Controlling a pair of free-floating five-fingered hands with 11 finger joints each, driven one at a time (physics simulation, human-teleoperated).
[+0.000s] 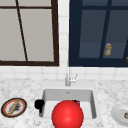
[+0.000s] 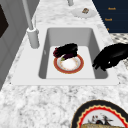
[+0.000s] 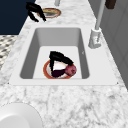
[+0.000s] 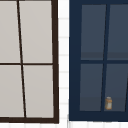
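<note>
While the left hand [image 1: 39, 104] hangs in the air over the sink's [image 2: 47, 75] left rim with its fingers curled round nothing, the right hand [image 3: 58, 60] is down in the basin, fingers wrapped around a dark purple eggplant [image 3: 68, 70]. That eggplant lies on a red-rimmed plate [image 2: 77, 65] on the sink floor. A big red ball [image 1: 67, 115] sits in front in the front view. Another plate [image 1: 13, 107] with a long, mottled brown food item rests on the counter at left, and a white plate [image 1: 119, 114] at right.
</note>
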